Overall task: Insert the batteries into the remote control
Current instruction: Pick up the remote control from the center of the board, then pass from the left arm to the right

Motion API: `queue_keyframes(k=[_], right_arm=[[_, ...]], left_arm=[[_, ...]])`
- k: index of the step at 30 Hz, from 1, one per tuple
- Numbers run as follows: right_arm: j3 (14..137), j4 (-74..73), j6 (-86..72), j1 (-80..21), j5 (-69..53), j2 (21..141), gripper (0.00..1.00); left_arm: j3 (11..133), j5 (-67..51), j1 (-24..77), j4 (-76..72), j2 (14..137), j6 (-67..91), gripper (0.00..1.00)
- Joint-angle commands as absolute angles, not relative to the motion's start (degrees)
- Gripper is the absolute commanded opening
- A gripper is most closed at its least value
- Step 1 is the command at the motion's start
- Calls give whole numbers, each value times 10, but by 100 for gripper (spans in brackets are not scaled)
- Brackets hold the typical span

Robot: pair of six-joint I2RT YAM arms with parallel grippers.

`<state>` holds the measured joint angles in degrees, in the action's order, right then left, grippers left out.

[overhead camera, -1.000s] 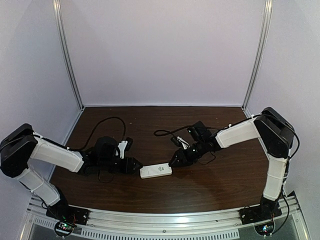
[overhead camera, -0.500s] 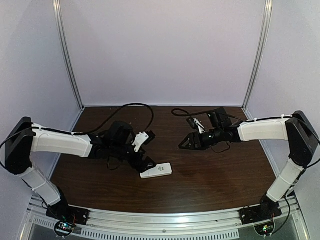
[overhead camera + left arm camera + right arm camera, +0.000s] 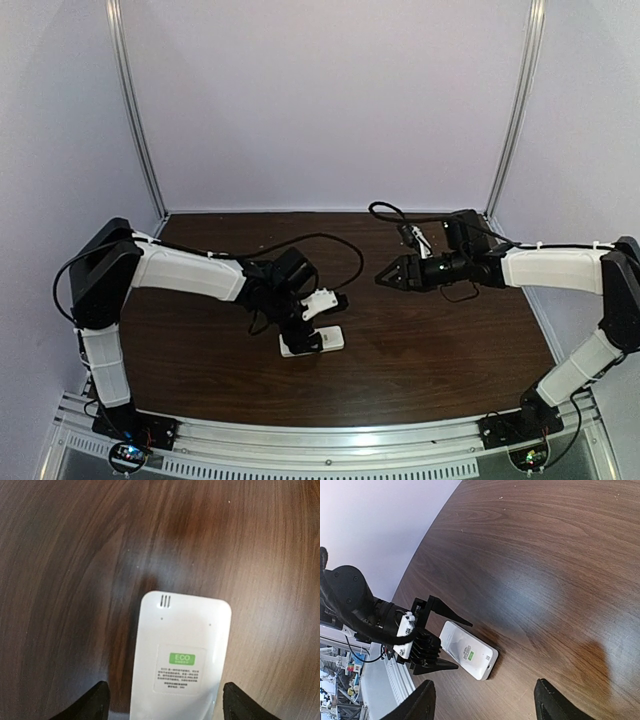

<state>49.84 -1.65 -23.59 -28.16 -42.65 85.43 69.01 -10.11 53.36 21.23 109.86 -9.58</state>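
Note:
The remote control (image 3: pixel 328 339) lies on the dark wooden table with its plain white back up, showing a green ECO label (image 3: pixel 181 658). Its buttons and display are hidden underneath. My left gripper (image 3: pixel 303 338) is open and low over the remote's left end, one finger on each long side, not touching it (image 3: pixel 165 705). My right gripper (image 3: pixel 385 280) is open and empty, held above the table well to the right of the remote and behind it. From there its wrist view shows the remote (image 3: pixel 470 652) between the left fingers (image 3: pixel 447 612). No batteries are in view.
Black cables loop above the table behind each wrist (image 3: pixel 330 240). Purple walls with metal corner posts (image 3: pixel 135 110) close the back and sides. A metal rail (image 3: pixel 320 445) runs along the near edge.
My left arm has swung right and turned, bringing its open fingers down astride the remote's left end. My right gripper has pulled back to the right and away from the remote. The remote has not moved.

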Motion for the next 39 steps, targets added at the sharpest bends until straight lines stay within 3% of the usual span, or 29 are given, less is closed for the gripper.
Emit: queue_keyframes(k=[1, 6, 12, 15, 16, 18, 19, 24, 39], right_arm=[[487, -3, -237, -272, -432, 833, 68], [474, 18, -244, -264, -438, 810, 68], [430, 94, -268, -250, -437, 771, 69], [414, 128, -287, -242, -443, 748, 73], [411, 136, -290, -240, -444, 741, 78], [405, 163, -297, -240, -456, 724, 97], [401, 188, -305, -240, -465, 716, 99], [401, 253, -309, -253, -502, 671, 100], [513, 210, -183, -423, -479, 674, 100]], left_arm=[[723, -79, 541, 263, 1135, -133, 78], [736, -76, 541, 271, 1149, -137, 65], [738, -118, 538, 273, 1139, -133, 39], [728, -149, 526, 249, 1108, -125, 32], [727, -162, 522, 240, 1094, -122, 31], [725, -188, 516, 216, 1062, -117, 30], [726, -199, 514, 204, 1045, -115, 30], [745, -280, 507, 154, 974, -98, 29], [691, -463, 504, -117, 855, 55, 28]])
